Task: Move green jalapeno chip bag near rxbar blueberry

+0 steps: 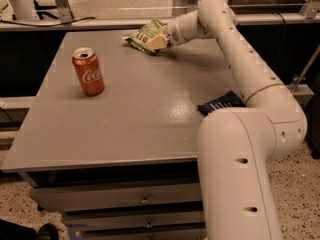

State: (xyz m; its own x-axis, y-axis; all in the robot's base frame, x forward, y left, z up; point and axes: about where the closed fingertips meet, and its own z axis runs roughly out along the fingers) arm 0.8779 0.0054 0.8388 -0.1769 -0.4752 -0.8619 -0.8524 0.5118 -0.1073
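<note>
The green jalapeno chip bag (142, 35) lies at the far edge of the grey table (130, 114), near its middle. My gripper (159, 40) reaches in from the right and sits on the bag's right end, covering part of it. The rxbar blueberry (220, 103), a flat dark navy wrapper, lies at the table's right edge, partly hidden behind my arm (240, 59). The bag and the bar are far apart.
A red soda can (88, 70) stands upright on the left part of the table. My arm's large base link (235, 174) fills the front right. A rail (100, 24) runs behind the table, and drawers (125, 199) sit below it.
</note>
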